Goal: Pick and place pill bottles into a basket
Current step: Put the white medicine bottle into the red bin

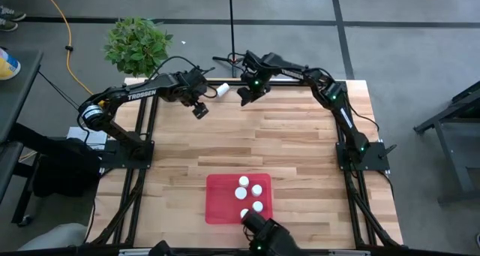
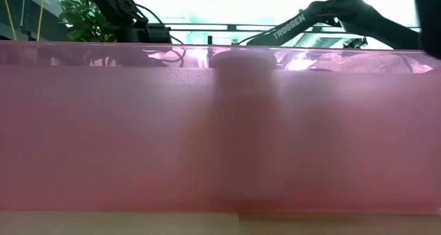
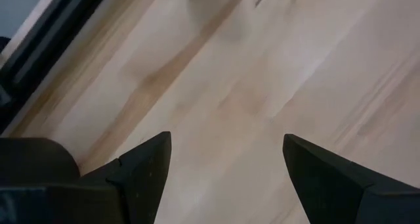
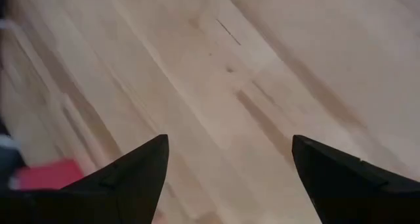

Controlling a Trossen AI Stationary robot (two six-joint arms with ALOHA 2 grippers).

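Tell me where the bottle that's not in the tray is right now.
In the high view, the loose bottle lies on its side at the table's far edge, between the left gripper and the right gripper, far from the red tray.

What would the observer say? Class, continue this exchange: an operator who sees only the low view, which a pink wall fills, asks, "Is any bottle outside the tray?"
Observer: Yes. One white-capped bottle lies on its side near the far edge of the table, between the two arms.
Operator: Is either end effector holding anything?
Observer: No. The left end effector and the right end effector are both open and empty, above bare wood.
Operator: What is in the tray?
Observer: The red tray holds several bottles, caps up, grouped toward its right side.
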